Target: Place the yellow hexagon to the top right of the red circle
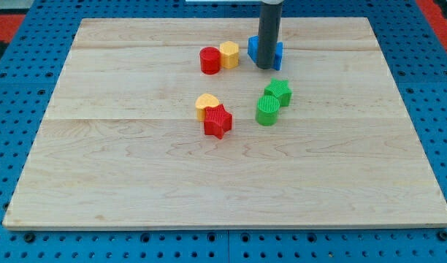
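One yellow hexagon (229,54) touching red circle (209,60), its right side

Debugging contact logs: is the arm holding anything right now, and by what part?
Nothing is held; the rod cannot grip. My tip stands in front of the blue block, to the view's right of the yellow hexagon, which touches the red circle.

My tip (266,67) sits right in front of the blue block (264,50), near the view's top. Just to its left, the yellow hexagon (228,54) touches the right side of the red circle (209,60). Lower down, a yellow heart (206,105) touches a red star (218,121). To their right, a green star (279,91) touches a green round block (267,111). All sit on the wooden worktop (136,175).
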